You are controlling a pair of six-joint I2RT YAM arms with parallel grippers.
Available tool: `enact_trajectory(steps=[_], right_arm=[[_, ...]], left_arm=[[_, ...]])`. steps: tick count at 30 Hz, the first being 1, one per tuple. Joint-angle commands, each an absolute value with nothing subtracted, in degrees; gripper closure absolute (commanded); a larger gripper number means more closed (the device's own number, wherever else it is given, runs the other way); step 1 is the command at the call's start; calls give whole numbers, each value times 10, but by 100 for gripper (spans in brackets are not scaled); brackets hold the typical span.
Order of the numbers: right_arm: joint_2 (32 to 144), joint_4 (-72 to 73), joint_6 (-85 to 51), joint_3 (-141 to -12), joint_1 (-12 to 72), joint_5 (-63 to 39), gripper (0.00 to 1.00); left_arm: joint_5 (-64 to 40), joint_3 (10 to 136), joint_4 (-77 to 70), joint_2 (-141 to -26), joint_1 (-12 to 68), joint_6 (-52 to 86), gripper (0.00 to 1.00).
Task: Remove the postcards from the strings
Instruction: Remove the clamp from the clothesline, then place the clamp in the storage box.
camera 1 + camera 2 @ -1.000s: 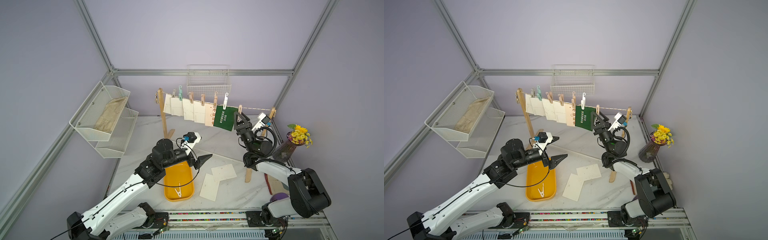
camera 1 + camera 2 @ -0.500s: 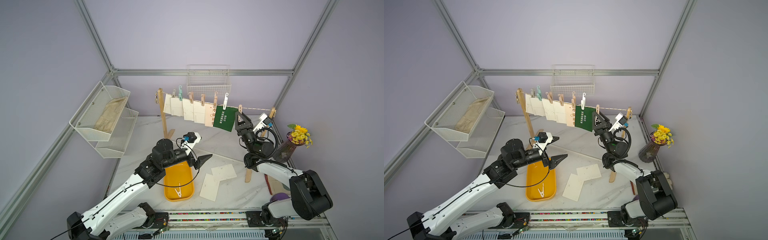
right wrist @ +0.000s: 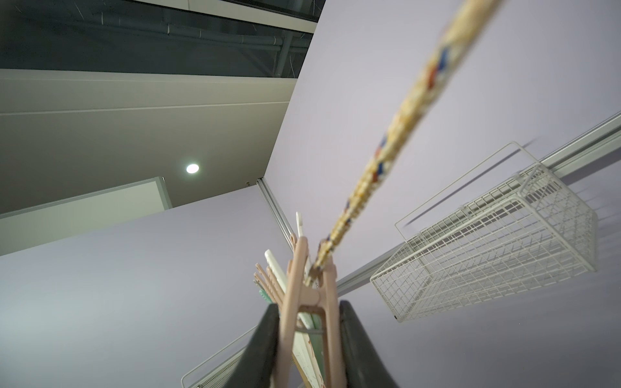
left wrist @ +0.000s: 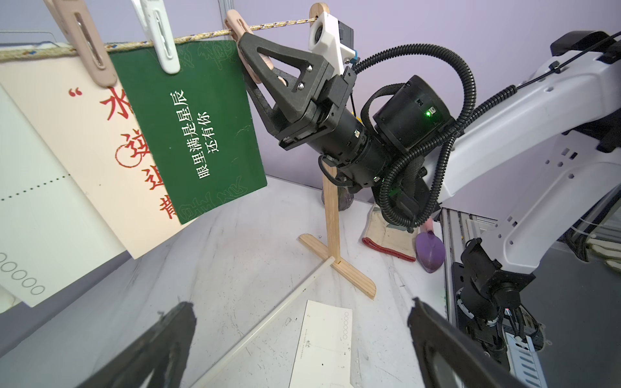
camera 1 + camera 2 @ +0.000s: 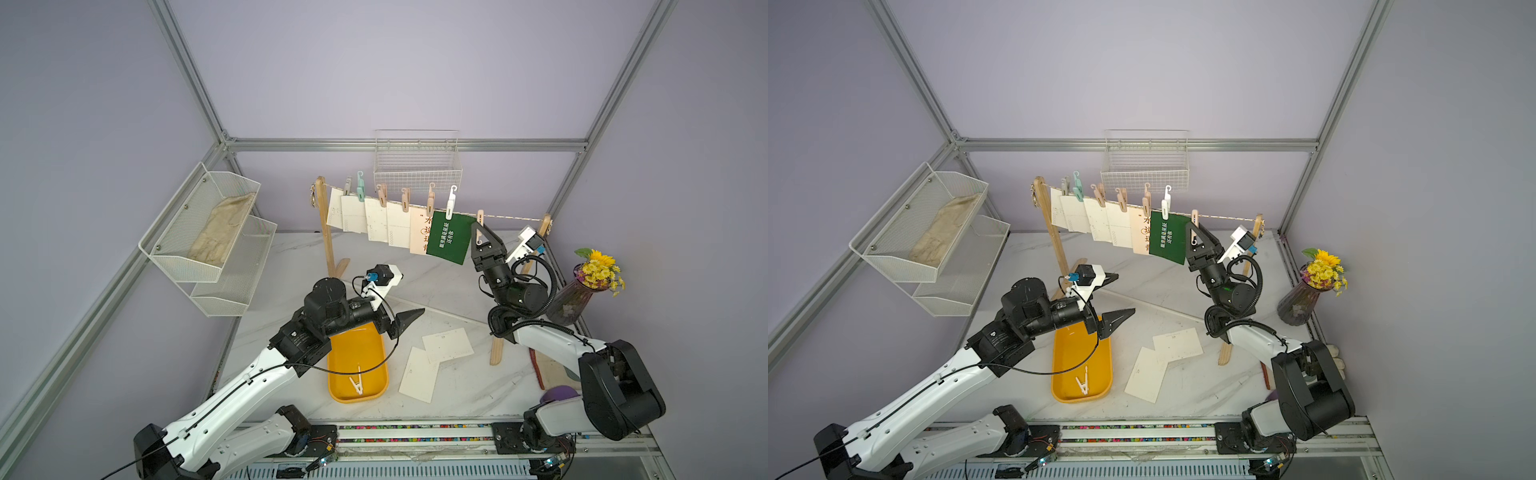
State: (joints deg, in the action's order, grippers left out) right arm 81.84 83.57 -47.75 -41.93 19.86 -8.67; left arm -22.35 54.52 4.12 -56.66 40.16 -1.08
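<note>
Postcard (image 5: 448, 345) on marble tabletop (image 5: 451, 286) (lilac walls (image 5: 415, 62)).

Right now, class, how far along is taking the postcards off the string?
Done: two postcards lie on the table, one peg in the yellow tray. In hand: the right tool pinches the pink peg beside the dark green postcard. Left: six postcards hang on the string.

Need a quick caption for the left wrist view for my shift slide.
Right gripper clamps the pink peg on the string, right beside the hanging dark green postcard.
</note>
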Motion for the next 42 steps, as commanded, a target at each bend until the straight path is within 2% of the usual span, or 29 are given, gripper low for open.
enact_trajectory(steps=[1, 18, 24, 27, 32, 37, 42], right_arm=[[801, 866, -479, -410, 195, -87, 73], [755, 862, -451, -327, 192, -80, 74], [694, 848, -446, -267, 191, -86, 75], [627, 781, -425, -246, 192, -118, 76], [499, 540, -351, -267, 203, -214, 76], [456, 411, -304, -285, 236, -280, 77], [476, 323, -237, -312, 316, -302, 77]], left_arm=[[-229, 543, 29, -562, 402, -10, 0], [-230, 542, 28, -562, 403, -10, 0], [-206, 541, 27, -546, 402, -16, 0], [-175, 537, 18, -522, 403, -19, 0], [-96, 500, -29, -454, 402, -30, 0], [-45, 480, -50, -414, 402, -37, 0], [-24, 494, -25, -406, 402, -47, 0]])
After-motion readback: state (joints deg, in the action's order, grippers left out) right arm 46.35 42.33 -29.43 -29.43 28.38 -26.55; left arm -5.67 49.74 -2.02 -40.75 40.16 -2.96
